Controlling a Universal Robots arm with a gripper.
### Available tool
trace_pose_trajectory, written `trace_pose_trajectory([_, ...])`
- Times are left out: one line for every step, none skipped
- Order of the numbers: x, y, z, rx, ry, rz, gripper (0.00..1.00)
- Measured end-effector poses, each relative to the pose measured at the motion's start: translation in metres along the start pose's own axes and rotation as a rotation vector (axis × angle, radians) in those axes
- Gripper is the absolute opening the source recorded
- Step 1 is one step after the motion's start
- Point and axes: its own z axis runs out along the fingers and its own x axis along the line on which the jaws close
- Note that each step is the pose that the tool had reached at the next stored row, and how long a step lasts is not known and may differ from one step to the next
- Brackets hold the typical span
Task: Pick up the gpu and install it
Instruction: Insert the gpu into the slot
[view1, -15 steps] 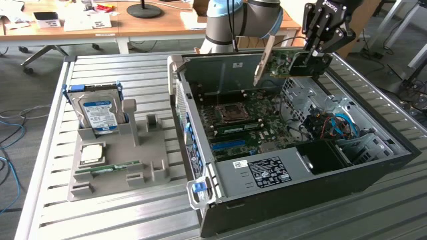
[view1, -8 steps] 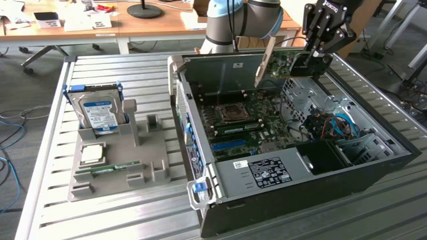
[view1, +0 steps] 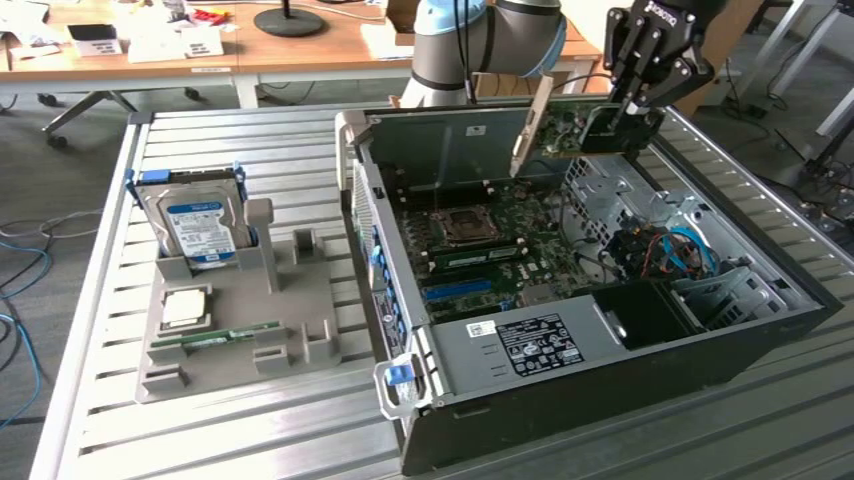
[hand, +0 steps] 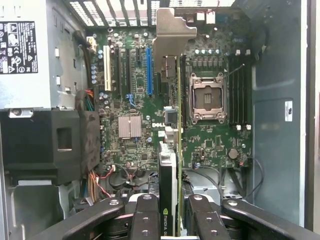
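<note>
You see gpu (view1: 563, 125): thin dark board, silver-grey metal bracket at one end, standing on edge. Fingers (hand: 146, 220) of gripper (view1: 621, 128) narrow, clamped on gpu from both sides. Gpu hangs above open computer case (view1: 601, 400), over motherboard (view1: 494, 235), apart from it. Case lies on grey slatted metal tabletop (view1: 267, 430). Behind, wooden desk (view1: 307, 45) with papers, grey floor.

- Slatted grey metal table (view1: 267, 440), well below the fingers (view1: 641, 60).
- Open black computer case (view1: 601, 420), lying on its side on the slats, directly beneath the fingers.
- Grey moulded parts holder (view1: 307, 300), flat on the slats, well apart from the fingers, beyond the case.
</note>
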Motion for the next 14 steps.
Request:
trace_pose_trajectory([0.0000,0.0000,0.0001,-0.0002,0.0002,-0.010,0.27])
trace_pose_trajectory([0.0000,0.0000,0.0001,-0.0005,0.0005,-0.021,0.27])
trace_pose_trajectory([0.0000,0.0000,0.0001,-0.0007,0.0008,-0.030,0.27])
trace_pose_trajectory([0.0000,-0.0001,0.0001,-0.0008,0.0009,-0.035,0.27])
trace_pose_trajectory([0.0000,-0.0001,0.0001,-0.0009,0.0009,-0.036,0.27])
trace_pose_trajectory([0.0000,-0.0001,0.0001,-0.0009,0.0009,-0.036,0.27])
trace_pose_trajectory([0.0000,-0.0001,0.0001,-0.0009,0.0009,-0.036,0.27])
trace_pose_trajectory([0.0000,0.0000,0.0001,-0.0009,0.0009,-0.036,0.27])
trace_pose_trajectory([0.0000,-0.0001,0.0001,-0.0009,0.0009,-0.036,0.27])
trace_pose_trajectory([0.0000,0.0000,0.0001,-0.0009,0.0009,-0.036,0.27])
trace_pose_trajectory([0.0000,-0.0001,0.0001,-0.0009,0.0009,-0.036,0.27])
trace_pose_trajectory([0.0000,-0.0001,0.0002,-0.0009,0.0009,-0.036,0.27])
trace_pose_trajectory([0.0000,-0.0001,0.0002,-0.0009,0.0009,-0.036,0.27])
trace_pose_trajectory([0.0000,-0.0001,0.0001,-0.0009,0.0009,-0.036,0.27])
